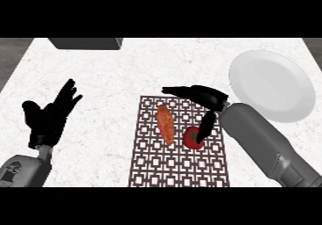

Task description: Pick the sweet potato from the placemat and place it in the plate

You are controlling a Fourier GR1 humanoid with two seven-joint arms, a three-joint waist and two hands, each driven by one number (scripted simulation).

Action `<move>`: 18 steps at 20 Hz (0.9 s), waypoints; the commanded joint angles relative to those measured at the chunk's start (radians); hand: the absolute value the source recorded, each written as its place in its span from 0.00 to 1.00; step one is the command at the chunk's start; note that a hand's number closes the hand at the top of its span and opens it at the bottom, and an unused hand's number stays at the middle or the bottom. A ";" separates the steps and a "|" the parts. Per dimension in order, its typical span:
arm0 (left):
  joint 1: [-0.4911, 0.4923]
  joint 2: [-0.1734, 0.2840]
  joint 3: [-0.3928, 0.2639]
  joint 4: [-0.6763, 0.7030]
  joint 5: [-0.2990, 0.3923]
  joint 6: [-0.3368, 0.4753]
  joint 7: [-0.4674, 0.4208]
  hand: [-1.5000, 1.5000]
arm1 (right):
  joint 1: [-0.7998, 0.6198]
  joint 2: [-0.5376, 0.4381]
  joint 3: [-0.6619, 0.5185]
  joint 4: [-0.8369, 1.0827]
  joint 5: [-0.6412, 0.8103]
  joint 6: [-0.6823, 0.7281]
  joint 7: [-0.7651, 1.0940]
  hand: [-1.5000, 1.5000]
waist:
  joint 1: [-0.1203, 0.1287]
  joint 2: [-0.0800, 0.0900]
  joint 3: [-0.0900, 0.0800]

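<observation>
Lying lengthwise on the patterned placemat (180, 167), the sweet potato (166, 125) sits beside a red tomato (192, 138); the white plate (274, 83) holds nothing. Just above, the right hand (201, 95) hangs spread, fingers extended, thumb down at the tomato, grasping nothing. Left hand (50, 115) rests open, fingers up, at the view's left.
</observation>
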 commanded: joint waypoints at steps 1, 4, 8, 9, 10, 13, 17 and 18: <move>-0.037 -0.010 0.007 -0.012 -0.029 0.006 0.057 0.50 | -0.065 0.055 -0.004 0.110 0.089 -0.008 0.019 0.00 | 0.002 -0.001 0.000; -0.003 -0.009 0.031 -0.029 -0.019 -0.013 0.050 0.50 | -0.045 0.092 0.030 0.051 0.141 0.007 0.101 0.00 | -0.004 -0.004 0.000; -0.012 -0.020 0.065 0.003 -0.034 -0.045 0.029 0.50 | -0.075 0.107 0.002 0.187 0.219 0.007 0.016 0.00 | 0.004 -0.001 0.000; -0.013 -0.047 0.070 0.071 -0.039 -0.066 -0.026 0.50 | -0.063 0.086 -0.004 0.131 0.216 0.066 0.039 0.00 | -0.005 -0.002 0.000; -0.003 -0.047 0.047 -0.031 -0.071 -0.018 0.067 0.50 | -0.072 0.099 -0.024 0.128 0.228 0.069 0.044 0.00 | -0.003 -0.004 0.000; 0.016 -0.051 0.069 0.015 -0.057 -0.084 -0.006 0.50 | -0.108 0.196 -0.031 0.254 0.280 -0.002 0.048 0.00 | 0.004 0.000 0.000; -0.038 -0.091 0.079 0.018 -0.105 -0.046 0.050 0.50 | -0.038 0.161 -0.047 0.127 0.331 0.025 0.092 0.00 | -0.010 -0.004 0.000; -0.069 -0.072 0.105 0.069 -0.107 -0.068 0.030 0.50 | -0.101 0.193 -0.081 0.220 0.337 -0.003 0.072 0.00 | -0.004 -0.001 0.000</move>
